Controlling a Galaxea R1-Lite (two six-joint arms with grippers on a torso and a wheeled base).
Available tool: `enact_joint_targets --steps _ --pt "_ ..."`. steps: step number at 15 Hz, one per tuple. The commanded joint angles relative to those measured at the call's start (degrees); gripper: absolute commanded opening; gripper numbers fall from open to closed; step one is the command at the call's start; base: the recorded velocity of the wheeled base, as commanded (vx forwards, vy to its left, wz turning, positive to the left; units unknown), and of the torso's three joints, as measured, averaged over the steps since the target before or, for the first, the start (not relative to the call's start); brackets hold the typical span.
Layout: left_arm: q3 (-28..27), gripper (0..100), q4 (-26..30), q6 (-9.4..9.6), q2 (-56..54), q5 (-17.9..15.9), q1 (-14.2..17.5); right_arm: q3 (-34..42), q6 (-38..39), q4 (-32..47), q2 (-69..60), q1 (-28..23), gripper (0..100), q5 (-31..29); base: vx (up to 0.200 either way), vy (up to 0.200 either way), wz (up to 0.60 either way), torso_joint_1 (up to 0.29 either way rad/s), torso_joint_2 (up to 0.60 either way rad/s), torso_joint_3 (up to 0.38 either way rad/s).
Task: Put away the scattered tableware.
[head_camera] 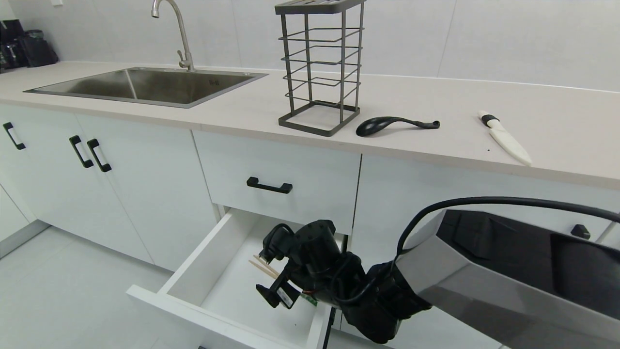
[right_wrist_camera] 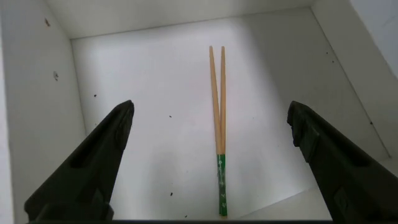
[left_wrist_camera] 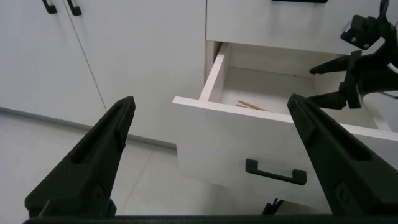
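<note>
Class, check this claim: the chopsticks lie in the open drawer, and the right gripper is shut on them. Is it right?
Not quite. The right gripper is open, not shut on them. It hangs above the chopsticks, which lie loose on the floor of the open drawer, as the right wrist view shows.
</note>
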Motion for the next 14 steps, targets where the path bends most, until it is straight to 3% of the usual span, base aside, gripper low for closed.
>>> enact_joint_targets --steps 1,5,11,14 --pt "0.00 100 -0.02 0.00 0.07 0.00 0.01 2.10 -0.05 -1.03 -3.84 0.67 100 0.10 0.000 0.000 0.00 0.000 0.00 0.000" --pt "0.00 100 -0.02 0.00 0.07 0.00 0.01 6.68 -0.05 -3.14 -11.05 1.72 100 0.45 0.000 0.000 0.00 0.000 0.00 0.000" --pt "0.00 100 -0.02 0.00 0.07 0.00 0.01 19.33 0.48 -4.73 -20.01 2.60 100 0.71 0.000 0.000 0.00 0.000 0.00 0.000" --pt "0.00 100 -0.02 0.00 0.07 0.00 0.01 22.14 0.39 -9.82 -19.40 2.51 100 0.89 0.000 0.000 0.00 0.000 0.00 0.000"
